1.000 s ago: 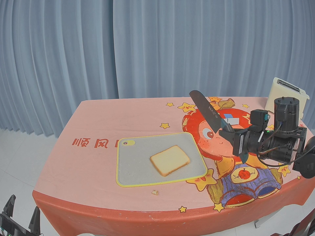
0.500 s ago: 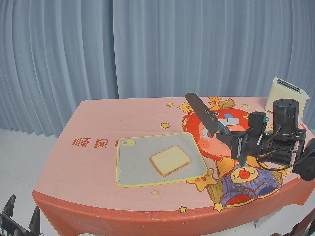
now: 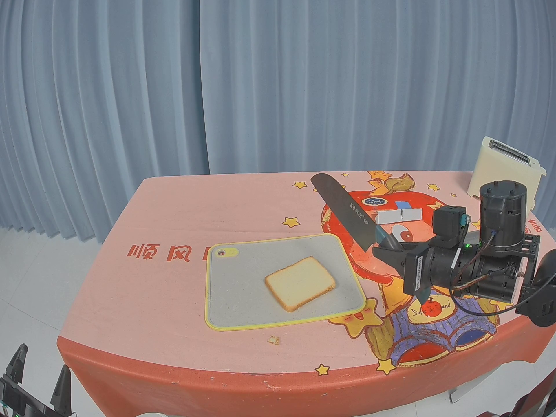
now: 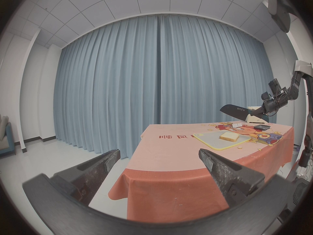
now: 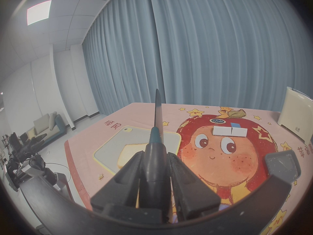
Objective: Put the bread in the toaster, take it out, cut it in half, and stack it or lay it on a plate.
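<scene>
One slice of bread [image 3: 300, 283] lies flat on the grey cutting board [image 3: 237, 302] in the middle of the desk [image 3: 174, 215]. The right pincer [image 3: 389, 249] clamps a black knife [image 3: 343, 208] by its handle, blade raised beside the board. The left pincer [image 4: 159, 159] hangs spread wide, below the desk's near left corner.

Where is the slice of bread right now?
In the head view the bread lies flat on the grey cutting board, toward its right half; the knife in the right end effector is raised, off to the bread's right.
</scene>
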`<state>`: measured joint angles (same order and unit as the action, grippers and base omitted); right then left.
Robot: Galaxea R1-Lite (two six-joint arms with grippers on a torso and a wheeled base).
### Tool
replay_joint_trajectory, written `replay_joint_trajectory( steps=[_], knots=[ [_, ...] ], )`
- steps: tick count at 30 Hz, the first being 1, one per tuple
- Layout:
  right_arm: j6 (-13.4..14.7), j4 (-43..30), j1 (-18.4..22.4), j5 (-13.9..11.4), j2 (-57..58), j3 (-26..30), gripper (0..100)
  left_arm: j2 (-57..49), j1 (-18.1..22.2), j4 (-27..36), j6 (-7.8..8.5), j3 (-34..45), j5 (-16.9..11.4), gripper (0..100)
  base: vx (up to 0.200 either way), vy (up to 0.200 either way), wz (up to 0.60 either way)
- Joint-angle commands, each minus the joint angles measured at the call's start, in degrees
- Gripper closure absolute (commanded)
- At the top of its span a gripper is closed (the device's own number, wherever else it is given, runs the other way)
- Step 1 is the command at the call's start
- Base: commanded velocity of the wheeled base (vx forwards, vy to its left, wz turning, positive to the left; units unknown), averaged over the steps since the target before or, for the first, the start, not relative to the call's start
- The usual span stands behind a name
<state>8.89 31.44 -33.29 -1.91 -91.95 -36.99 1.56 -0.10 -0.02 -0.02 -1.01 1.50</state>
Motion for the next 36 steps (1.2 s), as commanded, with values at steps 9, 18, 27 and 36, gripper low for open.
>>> replay_joint_trajectory(
  steps=[9, 18, 27, 36],
  knots=[
    [-0.1, 0.0, -0.3, 0.2, 1.7, -0.1, 100, 0.1, -0.1, -0.1, 0.2, 1.0, 0.1, 0, 0.0, 0.0, 0.0],
    [-0.1, -0.1, -2.1, 0.3, 3.0, 0.3, 100, 0.1, -0.1, -0.2, -0.68, 1.0, 0.6, 0, 0.0, 0.0, 0.0],
    [-0.2, -0.1, -2.9, 0.3, 3.6, 0.6, 100, 0.0, -0.2, -0.8, -1.21, 1.0, 0.9, 0, 0.0, 0.0, 0.0],
    [-0.2, 0.0, -3.2, 0.4, 4.0, 0.7, 100, 0.0, -0.2, -1.0, -0.68, 1.0, 0.5, 0, 0.0, 0.0, 0.0]
  ],
)
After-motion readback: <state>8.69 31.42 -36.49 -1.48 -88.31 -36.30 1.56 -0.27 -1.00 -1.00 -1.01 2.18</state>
